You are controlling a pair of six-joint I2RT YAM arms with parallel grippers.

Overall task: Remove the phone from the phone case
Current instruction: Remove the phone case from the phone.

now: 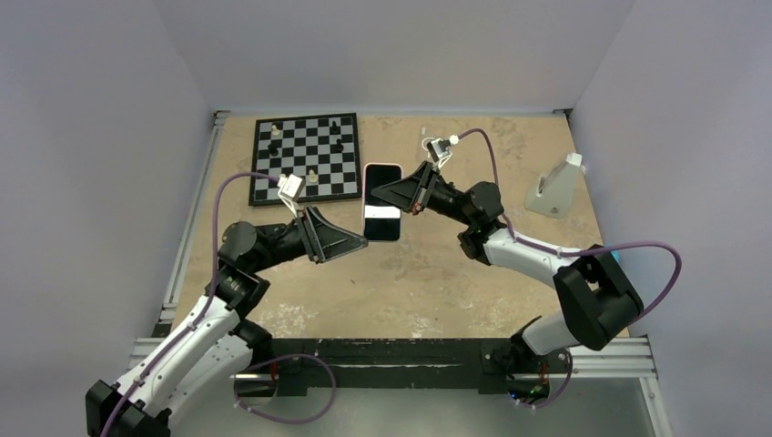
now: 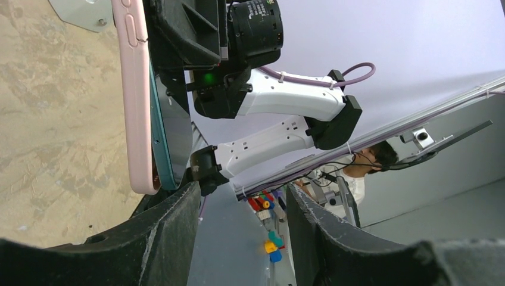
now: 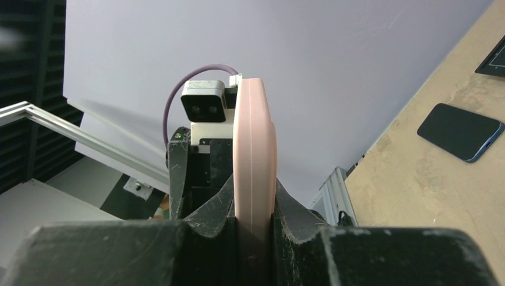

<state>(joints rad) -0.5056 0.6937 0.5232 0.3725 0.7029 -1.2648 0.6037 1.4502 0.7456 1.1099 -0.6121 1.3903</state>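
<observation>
The phone [image 1: 382, 177], black screen up with a pink rim, is held above the middle of the table. My right gripper [image 1: 375, 193] is shut on its side from the right. In the right wrist view the pink edge [image 3: 255, 137] stands clamped between both fingers [image 3: 217, 205]. I cannot tell a clear phone case apart from the pink rim. My left gripper [image 1: 360, 239] is open at the phone's near left corner. In the left wrist view its jaws [image 2: 243, 192] hold nothing. The pink phone edge [image 2: 136, 95] ends just beside the left finger [image 2: 178, 208].
A chessboard [image 1: 305, 157] with several pieces lies at the back left. A grey stand [image 1: 555, 189] sits at the back right. A dark phone with a blue rim [image 3: 461, 132] lies flat on the table in the right wrist view.
</observation>
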